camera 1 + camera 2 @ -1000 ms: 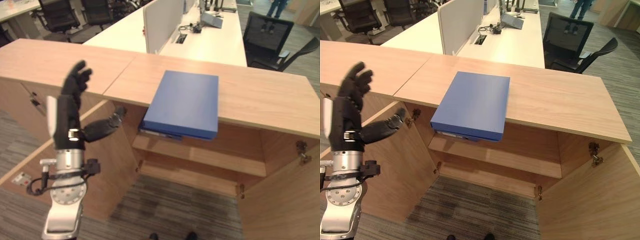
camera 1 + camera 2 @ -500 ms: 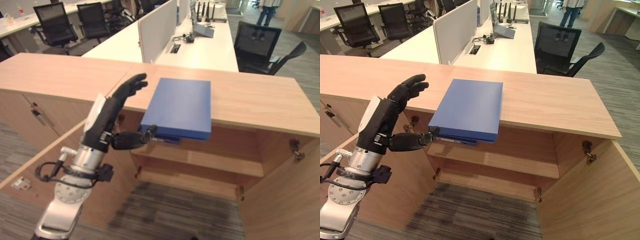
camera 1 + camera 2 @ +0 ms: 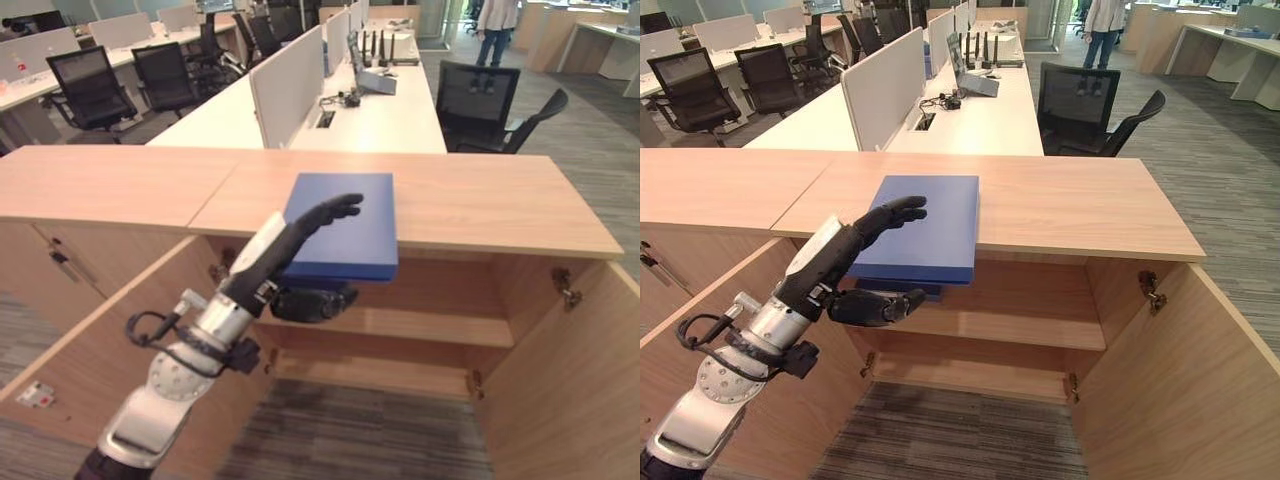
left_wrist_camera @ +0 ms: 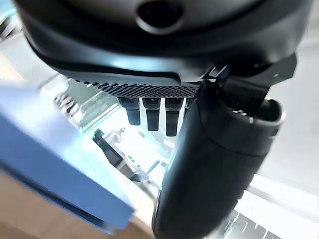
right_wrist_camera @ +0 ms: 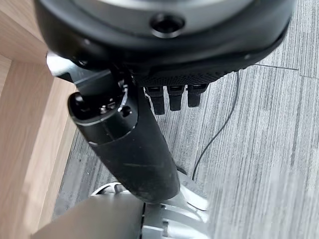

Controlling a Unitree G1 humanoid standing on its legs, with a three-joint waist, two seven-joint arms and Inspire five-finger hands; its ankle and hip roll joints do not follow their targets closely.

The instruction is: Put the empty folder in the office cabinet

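A blue folder [image 3: 350, 215] lies flat on the wooden cabinet top [image 3: 480, 200], its near end sticking out over the open compartment. My left hand [image 3: 270, 255] reaches in at the folder's front left corner. Its straight fingers [image 3: 330, 208] lie over the top cover and its thumb [image 3: 320, 303] sits beneath the overhanging edge, apart from it. In the left wrist view the folder [image 4: 45, 164] shows past the thumb [image 4: 214, 164]. My right hand [image 5: 134, 149] hangs over the carpet beside the cabinet, fingers [image 5: 172, 99] relaxed and holding nothing.
Both cabinet doors stand open: the left door [image 3: 90, 340] under my arm, the right door [image 3: 580, 400] swung out. A shelf [image 3: 430, 325] crosses the compartment inside. Behind are a long desk with a divider [image 3: 290, 80], office chairs [image 3: 490, 100] and a person [image 3: 492, 30] far back.
My left hand has swung from raised at the left in to the folder, fingers now over it and thumb under its front edge. The camera has tilted up.
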